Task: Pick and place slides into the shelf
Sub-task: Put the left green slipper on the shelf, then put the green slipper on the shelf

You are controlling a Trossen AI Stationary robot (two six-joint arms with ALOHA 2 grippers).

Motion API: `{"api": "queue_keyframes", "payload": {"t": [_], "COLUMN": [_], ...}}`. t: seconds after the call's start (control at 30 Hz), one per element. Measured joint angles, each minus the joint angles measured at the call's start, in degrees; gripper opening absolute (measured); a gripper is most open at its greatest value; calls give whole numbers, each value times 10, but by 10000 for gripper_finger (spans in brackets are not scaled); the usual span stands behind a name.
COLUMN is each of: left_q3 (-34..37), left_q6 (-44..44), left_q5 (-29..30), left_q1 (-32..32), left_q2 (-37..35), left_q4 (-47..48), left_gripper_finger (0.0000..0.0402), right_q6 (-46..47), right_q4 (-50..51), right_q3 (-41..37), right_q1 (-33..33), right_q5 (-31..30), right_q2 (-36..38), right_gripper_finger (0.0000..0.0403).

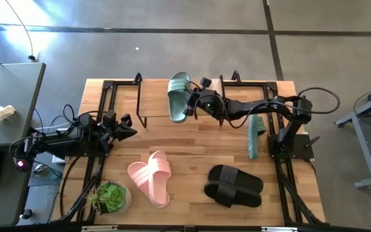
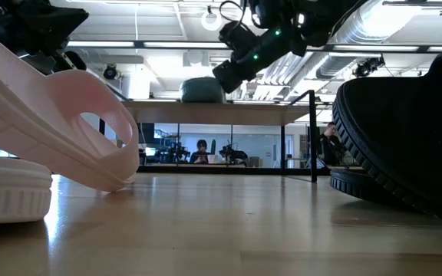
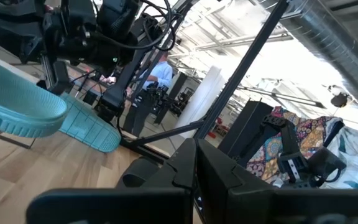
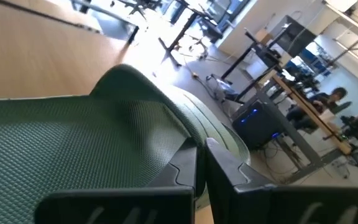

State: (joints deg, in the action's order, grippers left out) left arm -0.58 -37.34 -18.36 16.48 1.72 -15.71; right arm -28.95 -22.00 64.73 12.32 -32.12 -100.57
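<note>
Early in the task, by the look of it. One sage green slide (image 1: 178, 96) held over the shelf (image 1: 152, 96) at the table's far edge, pinched at its edge between the closed fingers of the right gripper (image 1: 192, 105); ribbed sole filling the right wrist view, fingers clamped on its rim. Whether resting on the plank or hanging just above it: cannot tell. Not yet released, so not yet counted as placed.

Left to do: second green slide (image 1: 254, 135) lying on edge near the table's right edge, just beside the right arm's base. Pink pair (image 1: 152, 178) stacked crosswise near the front edge, left of centre. Black pair (image 1: 233, 186) near the front edge, right of centre. Five slides still off the shelf, judging by this.

Left gripper (image 1: 129, 129) waiting near the table's left edge, fingers shut, holding nothing.

Around: potted plant (image 1: 111, 198) at the front left corner, close to the pink pair and a likely snag for a left-arm reach. Shelf's black wire frames narrowing the approach. Grey side desk (image 1: 8, 103) with crumpled paper (image 1: 3, 114) beyond the left edge. People at desks in the room behind, well clear.
</note>
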Motion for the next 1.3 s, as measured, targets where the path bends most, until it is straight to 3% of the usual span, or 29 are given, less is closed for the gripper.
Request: {"api": "queue_keyframes", "payload": {"t": [0.57,0.97,1.3], "left_q3": [0,0,0], "left_q6": [0,0,0], "left_q5": [0,0,0], "left_q1": [0,0,0], "left_q2": [0,0,0], "left_q4": [5,5,9], "left_gripper_finger": [3,3,3], "right_q6": [-26,-30,-32], "right_q4": [12,12,47], "right_q3": [0,0,0], "right_q1": [1,1,-18], "right_q5": [23,17,8], "right_q2": [0,0,31], "right_gripper_finger": [2,114,136]}}
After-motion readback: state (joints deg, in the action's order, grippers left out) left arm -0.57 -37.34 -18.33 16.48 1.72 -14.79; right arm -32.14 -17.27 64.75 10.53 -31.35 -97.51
